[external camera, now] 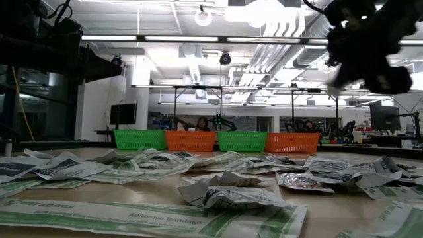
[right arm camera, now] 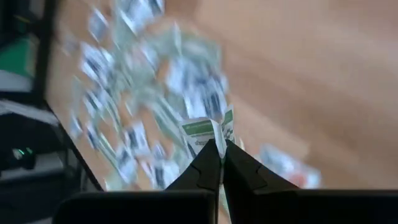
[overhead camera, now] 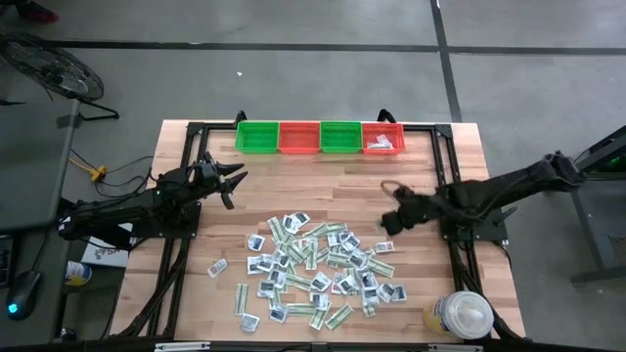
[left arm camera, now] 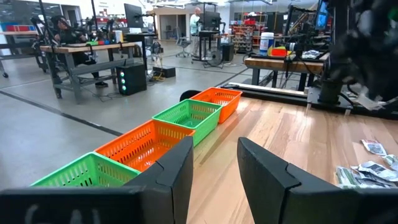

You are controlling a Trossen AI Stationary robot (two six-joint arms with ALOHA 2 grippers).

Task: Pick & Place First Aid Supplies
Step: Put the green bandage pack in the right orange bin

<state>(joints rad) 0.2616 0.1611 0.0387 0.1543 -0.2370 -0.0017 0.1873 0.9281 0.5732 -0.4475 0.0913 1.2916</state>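
Observation:
The first aid supplies (overhead camera: 313, 269) lie as a loose pile of small white and pale-green packets on the wooden table's near middle. My right gripper (overhead camera: 388, 222) hangs above the pile's right edge, slanting down, shut on one white-and-green packet (right arm camera: 208, 132). In the low view it shows blurred at the top right (external camera: 370, 59). My left gripper (overhead camera: 231, 182) waits open and level over the table's left side, its fingers (left arm camera: 180, 168) pointing along the row of baskets (overhead camera: 319, 137) and holding nothing. My right gripper pinches the packet at one edge (right arm camera: 217, 142) between its two fingertips, which slant down from the table's right side. The packet sticks out past the fingertips, lifted clear of the pile and the table.
Several baskets stand in a row at the far edge: green (overhead camera: 257, 137), orange (overhead camera: 299, 137), green (overhead camera: 340, 137) and orange (overhead camera: 382, 139), the last with white packets in it. A white round lidded container (overhead camera: 465, 315) sits at the near right corner. Bare wood lies between pile and baskets.

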